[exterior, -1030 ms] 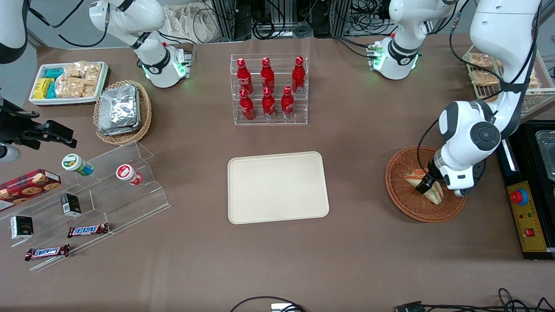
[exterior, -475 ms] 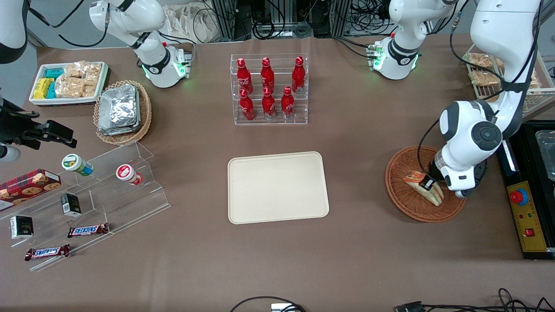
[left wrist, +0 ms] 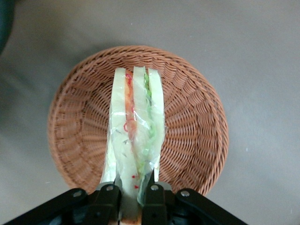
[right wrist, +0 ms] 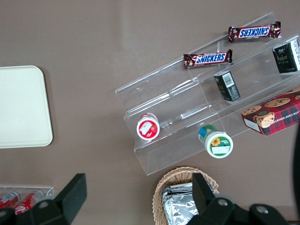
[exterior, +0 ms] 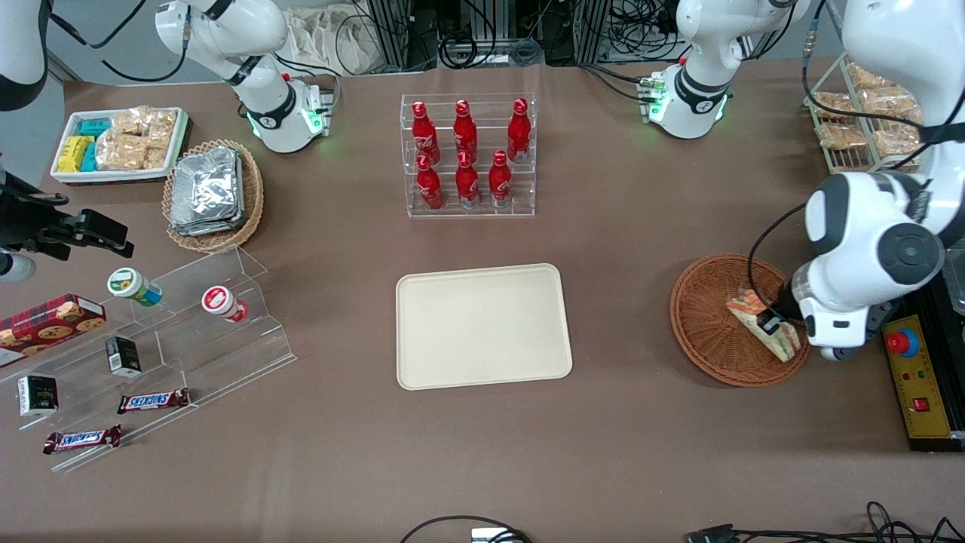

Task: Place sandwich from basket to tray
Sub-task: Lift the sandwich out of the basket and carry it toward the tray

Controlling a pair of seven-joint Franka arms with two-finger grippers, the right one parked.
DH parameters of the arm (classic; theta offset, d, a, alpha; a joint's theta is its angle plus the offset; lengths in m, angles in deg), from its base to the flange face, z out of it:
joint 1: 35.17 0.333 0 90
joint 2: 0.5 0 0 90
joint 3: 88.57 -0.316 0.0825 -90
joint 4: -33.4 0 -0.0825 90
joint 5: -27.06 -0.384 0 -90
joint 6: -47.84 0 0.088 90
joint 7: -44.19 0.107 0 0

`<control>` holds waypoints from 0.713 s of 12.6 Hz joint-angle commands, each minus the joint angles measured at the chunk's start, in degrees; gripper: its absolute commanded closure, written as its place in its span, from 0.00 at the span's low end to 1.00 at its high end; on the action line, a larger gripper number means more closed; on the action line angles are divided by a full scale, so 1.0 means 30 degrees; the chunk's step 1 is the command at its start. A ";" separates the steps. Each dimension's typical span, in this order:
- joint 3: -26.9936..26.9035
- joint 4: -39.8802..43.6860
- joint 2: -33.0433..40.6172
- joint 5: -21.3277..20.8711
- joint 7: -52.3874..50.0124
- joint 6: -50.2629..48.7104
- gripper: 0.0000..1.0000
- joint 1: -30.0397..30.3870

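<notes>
My left gripper [exterior: 773, 326] is shut on the sandwich [exterior: 758, 323], a wrapped wedge of pale bread with green and orange-red filling. It holds the sandwich lifted above the reddish-brown wicker basket [exterior: 705, 324]. In the left wrist view the gripper [left wrist: 133, 197] pinches the sandwich [left wrist: 135, 129] at its wide end, with the basket [left wrist: 187, 117] below. The cream tray [exterior: 482, 326] lies flat mid-table, toward the parked arm's end from the basket.
A clear rack of red bottles [exterior: 467, 154] stands farther from the camera than the tray. A black control box [exterior: 920, 381] with a red button lies beside the basket. A wire rack of snack packs [exterior: 867, 121] stands at the working arm's end.
The gripper has risen with the sandwich in its grasp and drifted toward the working arm's end. The sandwich has come up off the basket floor.
</notes>
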 commanded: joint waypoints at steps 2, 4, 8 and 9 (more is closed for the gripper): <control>0.0849 0.5141 -0.1569 0.0357 0.2938 -0.4543 1.00 -0.0700; 0.2631 0.6205 -0.2216 0.1295 0.3000 -0.4582 1.00 -0.0703; 0.5945 0.7373 -0.3970 0.1152 0.2972 -0.4434 1.00 -0.1080; 0.5979 0.7931 -0.4441 0.1179 0.3059 -0.4405 1.00 -0.1547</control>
